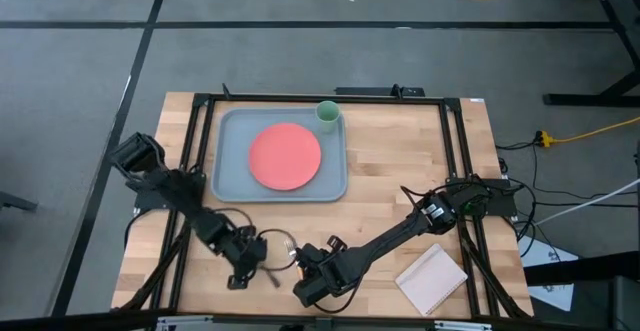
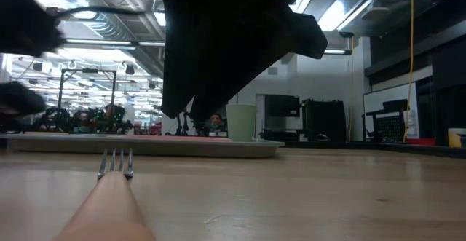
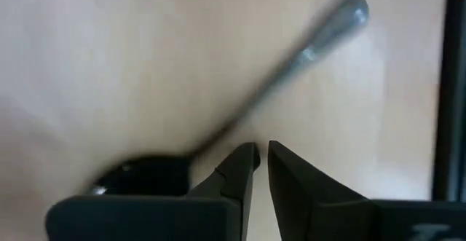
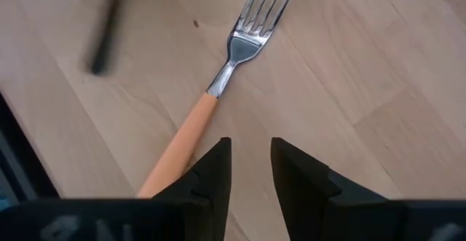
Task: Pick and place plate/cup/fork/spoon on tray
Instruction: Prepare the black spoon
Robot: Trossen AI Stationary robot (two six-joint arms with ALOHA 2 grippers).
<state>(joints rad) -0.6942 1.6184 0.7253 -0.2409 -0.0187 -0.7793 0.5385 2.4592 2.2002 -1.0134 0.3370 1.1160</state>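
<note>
1. The wooden table (image 1: 390, 171) carries the whole job, with both dark arms bent low over its near edge.
2. The grey-blue tray (image 1: 232, 176) lies well beyond both sets of fingers, at the far side of the table.
3. The coral plate (image 1: 285, 156) already rests flat inside the tray.
4. A tan notepad (image 1: 432, 278) lies on the table near the right arm's elbow, no part of the work.
5. The pale green cup (image 1: 327, 113) stands upright at the tray's far right corner, apparently inside the rim.
6. The fork (image 4: 218, 88) lies flat on the table, its orange handle running up beside the right gripper (image 4: 251, 161), whose fingers stand a narrow gap apart and hold nothing.
7. The dark spoon (image 3: 240, 117) lies flat just ahead of the left gripper (image 3: 262, 157); those fingers are nearly together, empty, with the handle passing just beyond their tips.
8. Judged from this, cutlery is the step in hand: plate and cup appear done. Next, each arm would need to widen its fingers, straddle a handle, pinch it and carry it across to the tray.
</note>
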